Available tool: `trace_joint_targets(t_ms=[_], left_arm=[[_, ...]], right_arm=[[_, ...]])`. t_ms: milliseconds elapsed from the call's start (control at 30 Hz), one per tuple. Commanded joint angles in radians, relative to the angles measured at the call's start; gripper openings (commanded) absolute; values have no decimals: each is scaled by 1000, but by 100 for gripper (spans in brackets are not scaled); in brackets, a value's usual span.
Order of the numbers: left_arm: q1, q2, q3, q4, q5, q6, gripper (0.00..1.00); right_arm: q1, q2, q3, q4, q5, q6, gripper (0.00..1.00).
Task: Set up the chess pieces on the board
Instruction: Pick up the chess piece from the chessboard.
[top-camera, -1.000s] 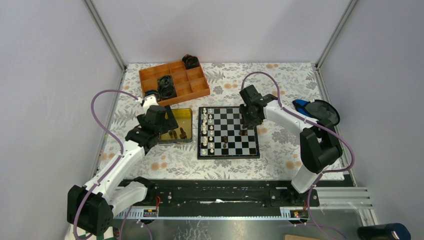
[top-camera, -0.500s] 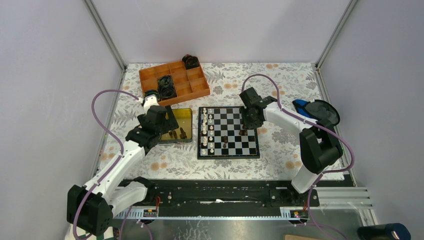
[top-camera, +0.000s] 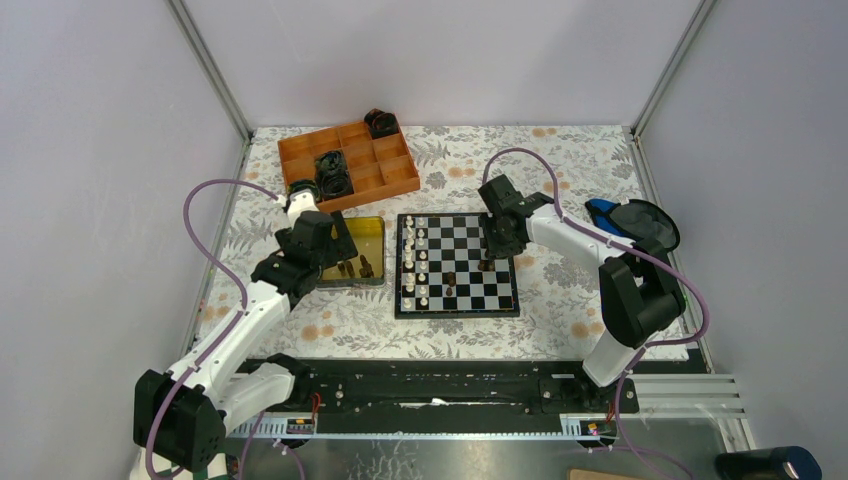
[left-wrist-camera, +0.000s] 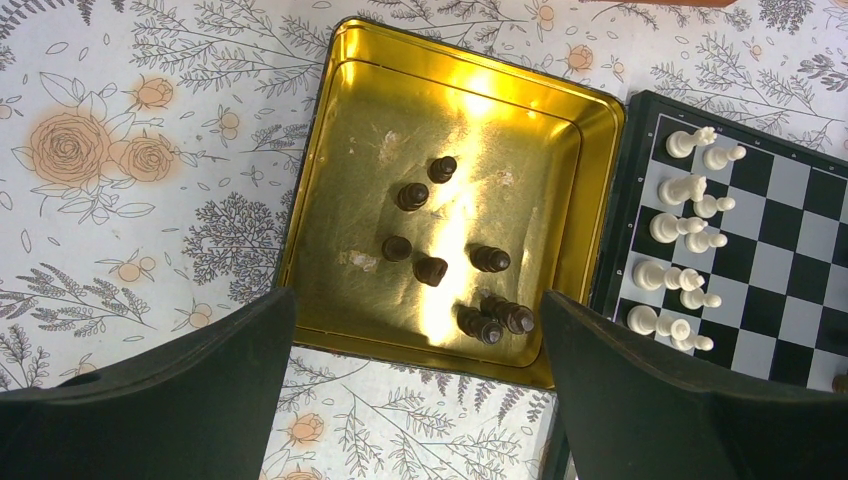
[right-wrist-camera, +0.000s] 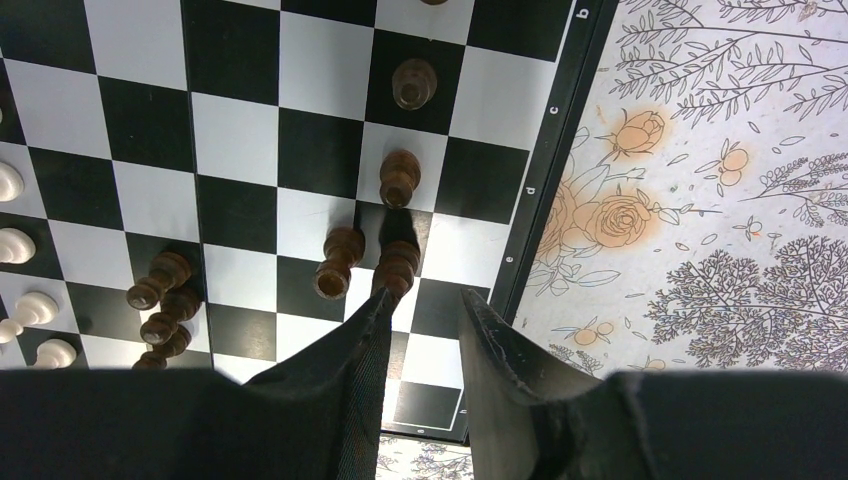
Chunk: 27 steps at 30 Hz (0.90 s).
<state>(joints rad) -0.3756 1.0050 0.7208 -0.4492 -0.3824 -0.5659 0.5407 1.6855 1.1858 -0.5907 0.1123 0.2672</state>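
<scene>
At the near edge of the counter (top-camera: 560, 300) the two arms are bolted to a black rail (top-camera: 430, 392).

The left arm (top-camera: 245, 320) leans out toward the middle of the counter, on the left side. The left jaws are wide open and hold nothing. They hang just above the near side of a gold tin (left-wrist-camera: 340, 130). In the tin sits a small bunch of dark brown pieces (left-wrist-camera: 431, 270), all standing.

The right arm (top-camera: 570, 235) bends in from the right edge of the counter. The right jaws are open only a little, and nothing sits between them. They hang low over the right side of the board (top-camera: 490, 295), close to its right border. One dark brown piece (right-wrist-camera: 397, 268) leans right at the tip of one of the jaws; I cannot tell if it touches. Three more dark ones stand near it, one just beside it and two on squares farther along. A few more lie bunched together toward the middle of the board.

The board lies flat in the middle of the counter, right up against the gold tin on its left. The white pieces (top-camera: 415, 265) stand in two rows along the board's left edge.

By the right edge of the counter lies a blue and black thing (top-camera: 630, 220).

In the far left corner sits an orange tray (top-camera: 395, 175) with little boxes in it. Black coiled things (top-camera: 333, 172) rest in some of the boxes.
</scene>
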Motion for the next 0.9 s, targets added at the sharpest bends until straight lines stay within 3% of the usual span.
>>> trace_joint_targets(t_ms=[0,867], left_arm=[[-5,2,-7,20,-27,2,99],[-6,3,-6,23,-28,6,99]], right_arm=[[13,-49,21,-1,6,7,37],[34,-45,64,-20,9,13,38]])
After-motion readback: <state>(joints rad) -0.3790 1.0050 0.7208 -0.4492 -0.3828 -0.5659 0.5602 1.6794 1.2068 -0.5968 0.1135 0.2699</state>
